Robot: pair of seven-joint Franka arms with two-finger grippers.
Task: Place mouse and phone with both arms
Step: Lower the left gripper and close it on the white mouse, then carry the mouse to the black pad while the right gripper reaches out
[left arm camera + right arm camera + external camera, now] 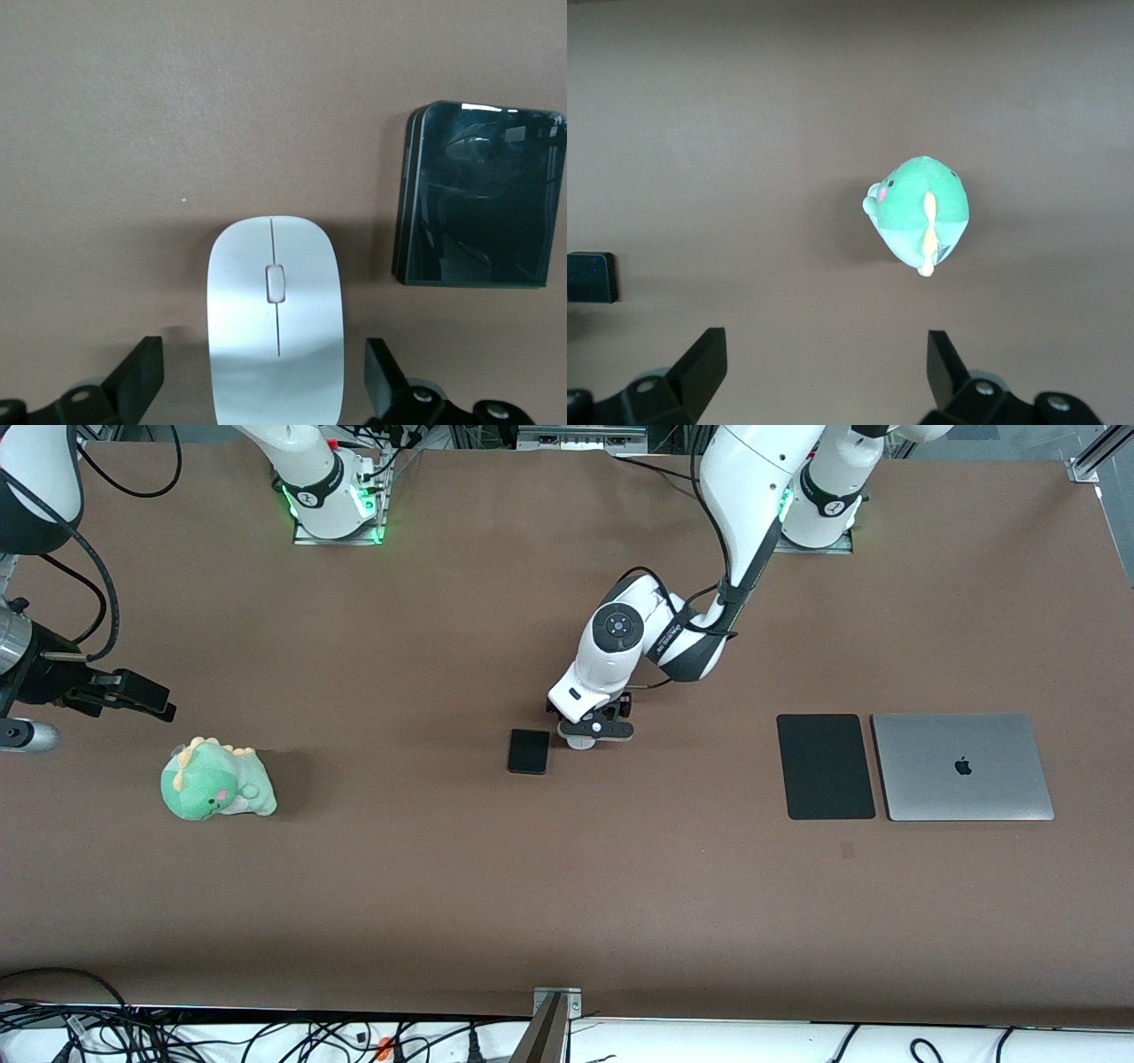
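Two task items lying flat mid-table: mouse (275, 319) and phone (529, 751), just beside each other, not touching. Mouse almost wholly hidden under the left wrist in the front view, seen well only from the left wrist view.

Left gripper (266, 385) low over the mouse, jaws spread wide, one finger on each long flank, gap visible on both sides; not yet in contact. Right gripper (826, 376) held up over the right arm's end of the table, jaws spread, nothing held; right arm waiting. Green dinosaur plush (216, 780) on the table below it.

Handling, judged: mouse probably light, rigid shell, glossy and curved, so likely slippery under hard pads. Best hold across the narrow width, at the straight mid-flanks near the scroll wheel, not at the tapered ends. Phone thin, stiff, glass-faced; little edge height to catch, so a pinch across the short sides, fingertips down at table level. Actual thickness hard to judge from these views.

Black mouse pad (825, 766) and closed laptop (962, 767) toward the left arm's end, side by side.
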